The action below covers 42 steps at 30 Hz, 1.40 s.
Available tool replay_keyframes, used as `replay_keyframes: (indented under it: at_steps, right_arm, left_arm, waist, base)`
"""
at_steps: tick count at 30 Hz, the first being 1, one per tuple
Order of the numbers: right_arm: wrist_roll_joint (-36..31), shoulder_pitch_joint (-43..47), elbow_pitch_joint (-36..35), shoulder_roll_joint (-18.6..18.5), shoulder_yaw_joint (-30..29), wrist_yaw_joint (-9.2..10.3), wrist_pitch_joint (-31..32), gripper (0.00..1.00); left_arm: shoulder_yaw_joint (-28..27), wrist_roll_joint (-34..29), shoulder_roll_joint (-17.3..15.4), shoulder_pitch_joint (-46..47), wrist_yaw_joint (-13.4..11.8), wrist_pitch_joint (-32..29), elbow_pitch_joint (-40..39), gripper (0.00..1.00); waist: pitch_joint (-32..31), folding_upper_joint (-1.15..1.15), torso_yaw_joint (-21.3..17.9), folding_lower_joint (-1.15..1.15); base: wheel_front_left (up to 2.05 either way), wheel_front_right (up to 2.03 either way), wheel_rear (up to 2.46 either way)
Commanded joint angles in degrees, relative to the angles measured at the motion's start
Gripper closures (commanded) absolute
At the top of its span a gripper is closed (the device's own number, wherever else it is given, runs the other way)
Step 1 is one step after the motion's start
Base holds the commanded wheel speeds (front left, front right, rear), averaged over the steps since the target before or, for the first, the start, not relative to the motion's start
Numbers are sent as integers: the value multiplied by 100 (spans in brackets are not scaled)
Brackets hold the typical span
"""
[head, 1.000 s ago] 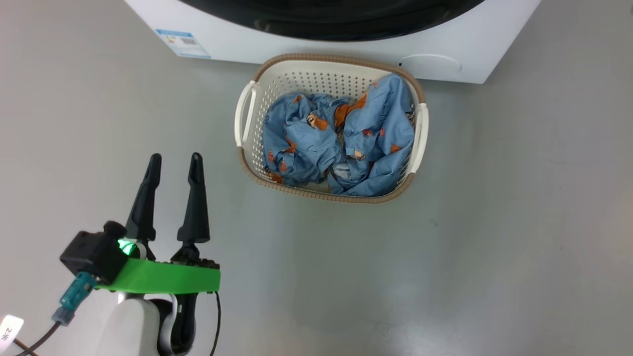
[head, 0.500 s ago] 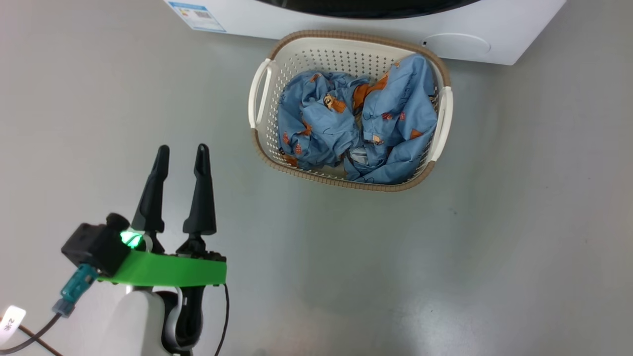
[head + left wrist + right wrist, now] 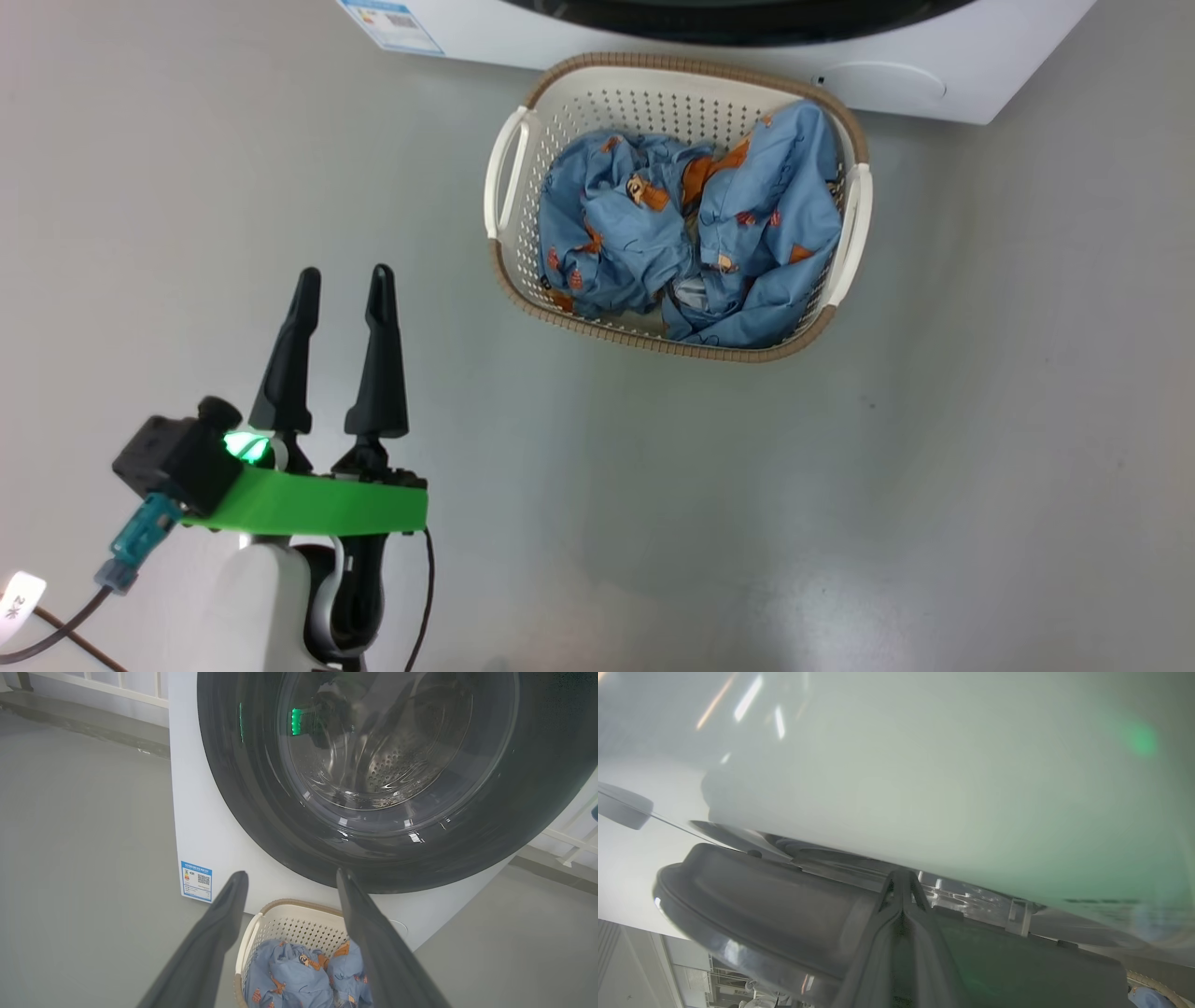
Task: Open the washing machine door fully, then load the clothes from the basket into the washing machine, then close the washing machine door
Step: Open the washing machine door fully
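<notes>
The washing machine point(image 3: 485, 28) is a white box at the top of the head view, with the black rim of the washing machine door point(image 3: 747, 19) just showing. In front of it on the floor stands the basket point(image 3: 597, 331), holding the crumpled blue clothes point(image 3: 691, 233). My left gripper point(image 3: 344, 273) hangs open and empty, left of the basket and nearer to me. In the left wrist view, this gripper point(image 3: 290, 873) looks toward the door point(image 3: 373, 788), the basket point(image 3: 299, 919) and the clothes point(image 3: 299, 975). My right gripper point(image 3: 902, 877) is shut, its tips at the gap between the door's rim point(image 3: 761, 896) and the white machine front point(image 3: 924, 765).
Grey floor spreads left, right and in front of the basket. A blue label sticker point(image 3: 196, 881) marks the machine's lower left corner. A white railing point(image 3: 117, 690) runs behind the machine, and a round cap point(image 3: 882, 79) sits low on its front.
The whole head picture has slid, so the camera has moved: machine and basket now sit further right and a little higher. My left gripper stays open in much the same spot.
</notes>
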<state>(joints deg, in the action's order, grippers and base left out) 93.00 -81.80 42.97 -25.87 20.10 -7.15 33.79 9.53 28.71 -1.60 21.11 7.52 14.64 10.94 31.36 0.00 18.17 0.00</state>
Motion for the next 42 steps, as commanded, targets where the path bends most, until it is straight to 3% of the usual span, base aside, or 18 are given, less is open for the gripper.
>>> replay_keyframes:
  at_steps: [1,23,30,42]
  right_arm:
    - [48,78,-159,153,37,-34,84,100]
    - [268,2227,-1126,358,120,-34,514,100]
    - [416,3321,-1639,376,-25,-34,578,100]
    - [493,4249,-1887,543,-19,-34,813,100]
  left_arm:
    - [-198,10,-128,-1,-4,36,-96,0]
    - [-475,-352,-134,-600,-3,36,48,0]
    - [-494,-418,-247,-974,-3,36,155,0]
    - [-513,-389,-269,-1198,-3,36,279,0]
  waist:
    - [-69,0,-18,0]
    - [-1386,0,-275,0]
    - [-1939,0,-54,0]
    - [-2289,0,467,0]
  base:
    - [0,0,0]
    - [0,0,0]
    - [0,0,0]
    - [0,0,0]
